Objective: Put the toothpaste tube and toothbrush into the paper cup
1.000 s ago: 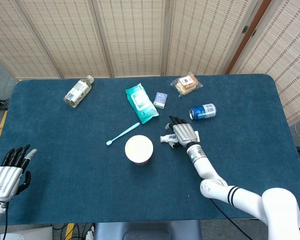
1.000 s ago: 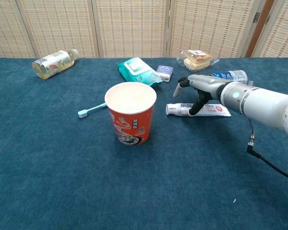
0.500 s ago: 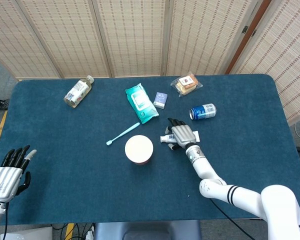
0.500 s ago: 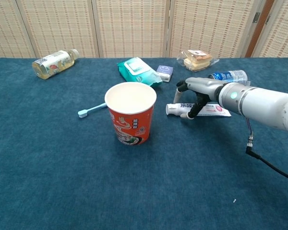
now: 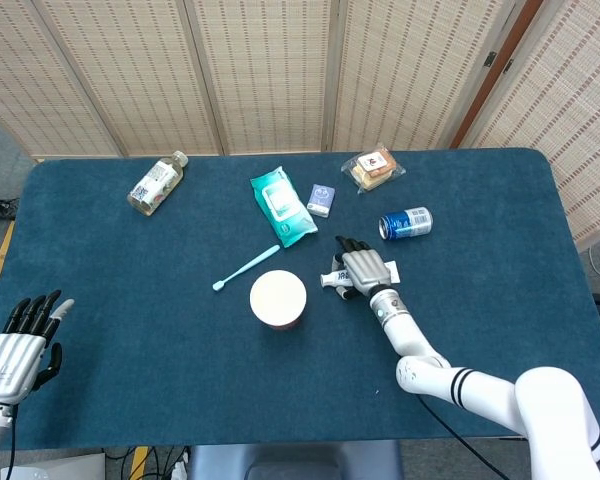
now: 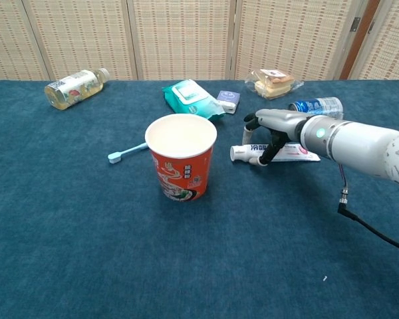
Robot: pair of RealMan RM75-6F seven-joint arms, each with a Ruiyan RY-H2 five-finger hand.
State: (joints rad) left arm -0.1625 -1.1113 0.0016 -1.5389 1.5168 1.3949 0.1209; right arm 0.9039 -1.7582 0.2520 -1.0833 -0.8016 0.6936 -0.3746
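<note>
Right arm (image 6: 359,143): glossy white shell, black ring bands, green indicator light, black cable trailing at 6 o'clock. Silver right hand (image 5: 363,269) and silver left hand (image 5: 15,345): metallic backs, black fingers; left index finger pale.

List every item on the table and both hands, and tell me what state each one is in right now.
paper cup: upright, nothing inside
toothpaste tube: lying flat, capped, under the right hand
toothbrush: lying flat, untouched
right hand: fingers curled over the tube
left hand: open, idle
bottle: on its side
can: on its side
wipes pack: flat, closed
</note>
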